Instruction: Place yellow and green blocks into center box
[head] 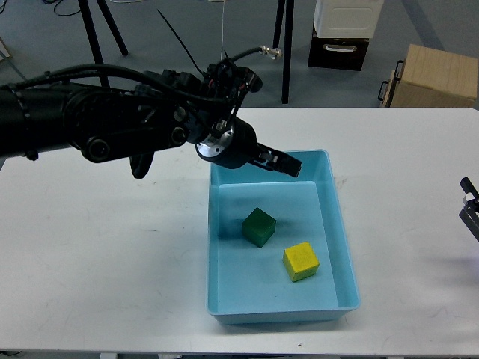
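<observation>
White table is seen spanning the frame, with grey floor behind it. A wooden cabinet, a black-and-white cabinet and black stand legs are seen on the floor beyond the far edge.

Left arm is seen entering from the left, black and bulky with loose cables, held over the table's far-left half. Light blue box is placed at table centre, long side running toward the camera, near rim close to the table's front edge.

Left gripper is held above the box's far rim, pointing right. Nothing is gripped. Fingers are seen dark and overlapping, so released or clenched cannot be told.

Green block is seen resting on the box floor, left of middle, turned corner-on. Yellow block is seen resting on the box floor, nearer the front and to the right of the green one; the two are close but apart. Neither block is touched by the gripper.

Right gripper is seen only as a small black sliver at the right frame edge, over the table; finger state cannot be told.
</observation>
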{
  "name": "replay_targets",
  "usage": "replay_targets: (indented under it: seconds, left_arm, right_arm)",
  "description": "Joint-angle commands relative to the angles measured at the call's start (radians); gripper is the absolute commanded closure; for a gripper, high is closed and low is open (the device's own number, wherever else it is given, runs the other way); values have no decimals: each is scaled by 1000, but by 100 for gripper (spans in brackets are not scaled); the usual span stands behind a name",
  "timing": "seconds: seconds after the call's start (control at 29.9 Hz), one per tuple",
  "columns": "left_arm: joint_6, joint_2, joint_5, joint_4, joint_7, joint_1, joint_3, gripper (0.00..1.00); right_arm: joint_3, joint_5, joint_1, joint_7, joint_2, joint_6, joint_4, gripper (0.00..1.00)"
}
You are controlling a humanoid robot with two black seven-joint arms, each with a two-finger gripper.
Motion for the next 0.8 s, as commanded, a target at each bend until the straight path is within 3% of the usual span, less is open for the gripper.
replay_targets:
  seconds: [0.0, 0.2, 0.3, 0.5, 0.77]
  left_arm:
    - [0, 16, -136, 82, -3, 52, -170, 1]
    - [0, -7, -400, 393, -12, 192, -688, 1]
    - [0, -13, -464, 478, -10, 247, -849, 1]
    - [0, 36, -477, 470, -6, 420, -1085, 1]
    - [0, 134, -478, 270, -1, 699, -1313, 1]
  right_arm:
    - [-5, 0, 0, 0, 1, 0, 1, 3]
    - [5, 0, 8, 0, 2, 0, -1, 3]
    - [4, 0, 16, 0, 8, 0, -1, 3]
    - [-1, 0, 28, 2, 38, 0, -1, 3]
    - [-7, 0, 20, 0, 38, 0, 2, 3]
